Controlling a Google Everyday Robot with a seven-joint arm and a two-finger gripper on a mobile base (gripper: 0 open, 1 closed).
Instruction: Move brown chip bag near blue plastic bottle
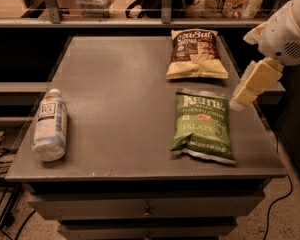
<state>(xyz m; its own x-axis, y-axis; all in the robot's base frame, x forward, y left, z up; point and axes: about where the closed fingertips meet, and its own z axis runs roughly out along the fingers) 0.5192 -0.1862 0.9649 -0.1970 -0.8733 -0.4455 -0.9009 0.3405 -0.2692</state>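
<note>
In the camera view, your main risk is taking the wrong bag. The gripper (239,101) hangs at the right edge of the table (115,89), just beside the far right corner of the green Kettle jalapeño chip bag (202,125). The brown chip bag (196,54) lies flat at the far right of the table, farther back than the gripper tip. If you descend from here, you would land on or beside the green one.

The brown bag looks slack and crinkly, so a shallow pinch could slip off its top face or catch only a fold.

The blue plastic bottle (50,125) lies on its side at the near left, close to the near edge and well apart from both bags. It would likely roll if you nudge it with the bag on arrival, so set down short of it.

The white forearm comes in from the upper right. The cream gripper slants down and to the left from it, above the table and touching nothing. You cannot tell from this angle whether it is parted or closed.
</note>
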